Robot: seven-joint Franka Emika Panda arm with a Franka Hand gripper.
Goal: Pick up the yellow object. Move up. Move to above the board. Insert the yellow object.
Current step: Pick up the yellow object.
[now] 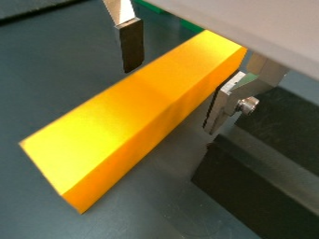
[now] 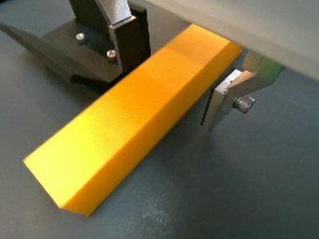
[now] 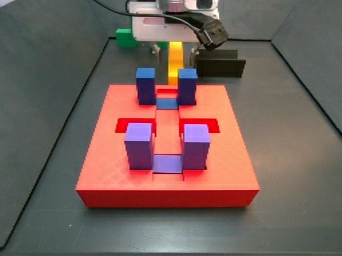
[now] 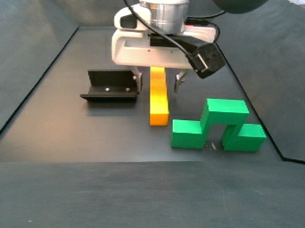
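The yellow object (image 1: 131,126) is a long yellow-orange bar lying flat on the dark floor; it shows in both wrist views (image 2: 125,135) and both side views (image 3: 175,56) (image 4: 158,102). My gripper (image 1: 173,93) (image 2: 171,93) is low over the bar's middle, with one finger on each long side. The jaws are open, with a narrow gap between each pad and the bar. The red board (image 3: 114,172) with blue-purple posts (image 3: 139,146) lies in front of the bar and apart from it.
The black fixture (image 4: 110,87) stands beside the bar, close to one finger (image 2: 127,45); it also shows in a side view (image 3: 222,66). Green blocks (image 4: 216,126) sit on the bar's other side near one end. Dark walls enclose the floor.
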